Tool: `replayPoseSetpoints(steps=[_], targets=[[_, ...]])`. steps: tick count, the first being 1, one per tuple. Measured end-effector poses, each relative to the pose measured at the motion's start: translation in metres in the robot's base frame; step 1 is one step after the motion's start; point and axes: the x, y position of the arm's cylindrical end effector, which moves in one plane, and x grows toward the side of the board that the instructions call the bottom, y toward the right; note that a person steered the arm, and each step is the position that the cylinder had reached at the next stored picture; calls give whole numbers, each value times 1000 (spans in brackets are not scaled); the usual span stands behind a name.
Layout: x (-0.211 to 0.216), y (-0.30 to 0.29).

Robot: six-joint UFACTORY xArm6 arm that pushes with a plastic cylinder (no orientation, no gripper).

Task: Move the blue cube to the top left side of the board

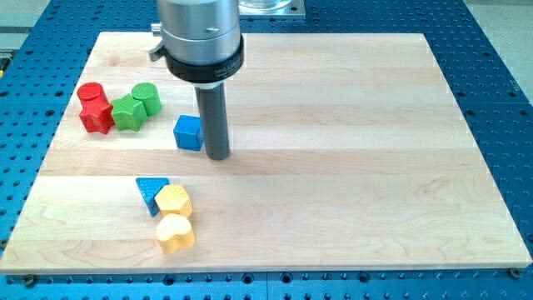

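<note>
A: Where is the blue cube (189, 132)?

B: On the left half of the wooden surface (350, 125), about mid-height, its faces matte and its edges slightly rounded.

A: And the hand, is it open or closed on anything?

B: There is no hand to open or close. The arm ends in a straight dark rod, and my tip (217, 156) stands just beside the cube's right face; I cannot tell whether they touch. It holds nothing.

A: What lies around it?

B: Toward the view's left sit a green cylinder (147, 97) and a green star-like block (127, 113), then a red cylinder (90, 93) and a second red block (97, 117), all clustered. Below the cube lies a blue triangle (151, 192), with a yellow hexagon-like block (174, 201) touching it and a yellow heart-like block (175, 234) beneath. The surface is pale plank wood on a blue perforated base (491, 75).
</note>
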Motion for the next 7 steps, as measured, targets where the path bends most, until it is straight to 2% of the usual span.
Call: replayPoseSetpoints(steps=[5, 7], targets=[[2, -6], [7, -50]])
